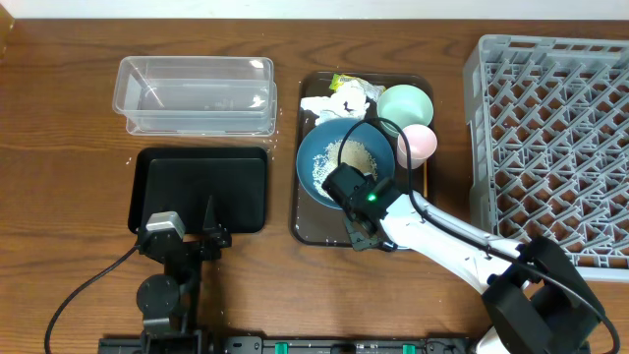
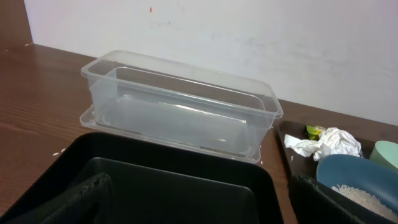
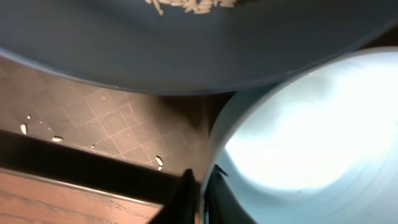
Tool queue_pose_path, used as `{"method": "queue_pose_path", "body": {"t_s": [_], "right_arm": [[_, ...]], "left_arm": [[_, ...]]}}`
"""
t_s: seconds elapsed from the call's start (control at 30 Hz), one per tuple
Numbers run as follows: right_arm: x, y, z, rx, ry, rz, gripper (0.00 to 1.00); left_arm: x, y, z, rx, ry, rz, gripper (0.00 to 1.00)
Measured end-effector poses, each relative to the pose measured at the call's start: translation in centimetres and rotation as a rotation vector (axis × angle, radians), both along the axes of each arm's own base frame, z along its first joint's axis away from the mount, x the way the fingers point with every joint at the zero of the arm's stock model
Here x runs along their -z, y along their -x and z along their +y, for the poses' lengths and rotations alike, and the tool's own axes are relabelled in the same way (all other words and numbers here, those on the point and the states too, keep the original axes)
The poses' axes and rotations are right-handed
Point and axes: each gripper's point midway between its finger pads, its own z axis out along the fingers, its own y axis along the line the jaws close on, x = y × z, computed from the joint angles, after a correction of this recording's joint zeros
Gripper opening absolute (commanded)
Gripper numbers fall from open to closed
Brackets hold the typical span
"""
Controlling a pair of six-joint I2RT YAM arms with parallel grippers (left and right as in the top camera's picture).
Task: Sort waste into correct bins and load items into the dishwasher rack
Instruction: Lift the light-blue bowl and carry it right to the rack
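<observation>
Right gripper [image 3: 196,194] sat low at the front edge of the brown serving tray [image 3: 106,118], jaws drawn together with barely a sliver between them. The light-blue bowl [image 3: 298,124] lay just beside the fingertips, its rim right against them; whether the rim was actually pinched could not be told. The deep-blue dish [image 3: 186,43], with rice [image 1: 346,157] in it, overlapped the bowl on its far side. Left gripper [image 1: 187,232] hung at the near edge of the black tray [image 1: 197,177], jaws spread wide, holding nothing.

left pincer [image 2: 199,202] gapes wide; right pincer [image 3: 198,190] is pinched shut, its arm outstretched.
</observation>
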Motion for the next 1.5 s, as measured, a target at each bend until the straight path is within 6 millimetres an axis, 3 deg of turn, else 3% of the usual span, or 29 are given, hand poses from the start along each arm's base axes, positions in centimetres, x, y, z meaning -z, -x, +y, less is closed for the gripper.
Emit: {"method": "queue_pose_path", "body": {"t_s": [0.3,0.43,0.77,0.93,1.03,1.23,1.33,1.5], "right_arm": [[-0.1,0.0,-0.1,0.002,0.006,-0.001,0.01],[-1.2,0.2,0.3,0.001,0.0,0.027,0.01],[-8.2,-1.8,1.8,0.01,-0.044,0.023,0.01],[-11.9,-5.1,0.8,0.065,-0.096,-0.035,0.01],[-14.1,-7.8,-0.7,0.103,-0.142,-0.084,0.01],[-19.6,-13.4,-5.4,0.17,-0.288,-0.225,0.01],[-23.3,-17.2,-9.6,0.17,-0.399,-0.371,0.01],[-26.8,-20.8,-14.6,0.136,-0.509,-0.554,0.01]], "left_arm": [[0.0,0.0,0.0,0.0,0.0,0.0,0.92],[0.0,0.0,0.0,0.0,0.0,0.0,0.92],[0.0,0.0,0.0,0.0,0.0,0.0,0.92],[0.0,0.0,0.0,0.0,0.0,0.0,0.92],[0.0,0.0,0.0,0.0,0.0,0.0,0.92],[0.0,0.0,0.0,0.0,0.0,0.0,0.92],[0.0,0.0,0.0,0.0,0.0,0.0,0.92],[0.0,0.0,0.0,0.0,0.0,0.0,0.92]]}}
